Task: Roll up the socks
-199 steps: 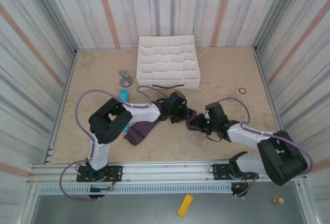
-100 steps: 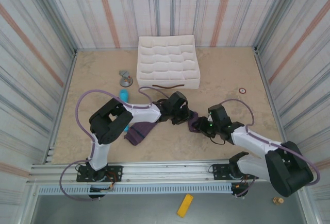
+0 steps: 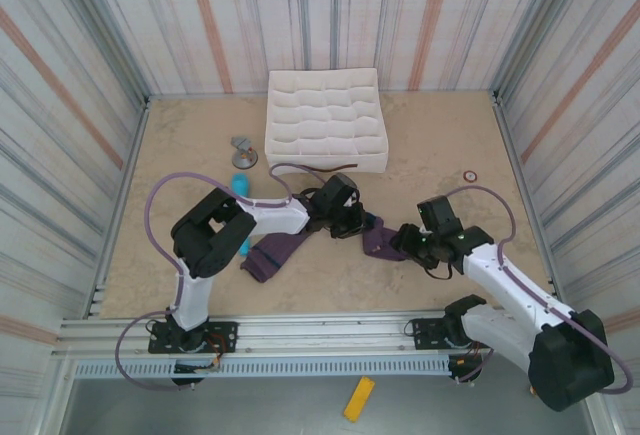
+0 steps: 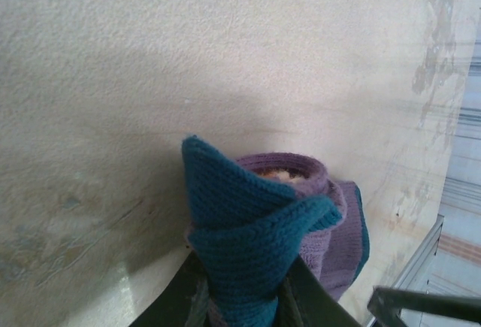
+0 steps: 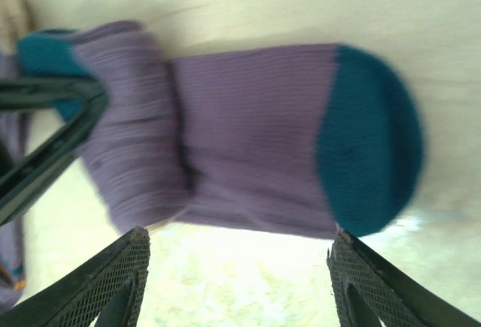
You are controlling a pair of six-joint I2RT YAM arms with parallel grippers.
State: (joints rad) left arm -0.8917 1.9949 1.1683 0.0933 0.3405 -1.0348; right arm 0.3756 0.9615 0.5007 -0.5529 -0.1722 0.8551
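— Where's the teal-toed sock?
— Just ahead of the right gripper, whose jaws are spread wide. It lies crosswise, toe by one finger.
— And the left gripper?
— Pinching the rolled end, with bare table beyond.

- Purple sock with teal toe: half rolled. A tight roll at one end has teal knit folded over it, and the toe end lies flat and unrolled.
- Second purple sock: unrolled, limp and creased, lying to the left, apart from the first.
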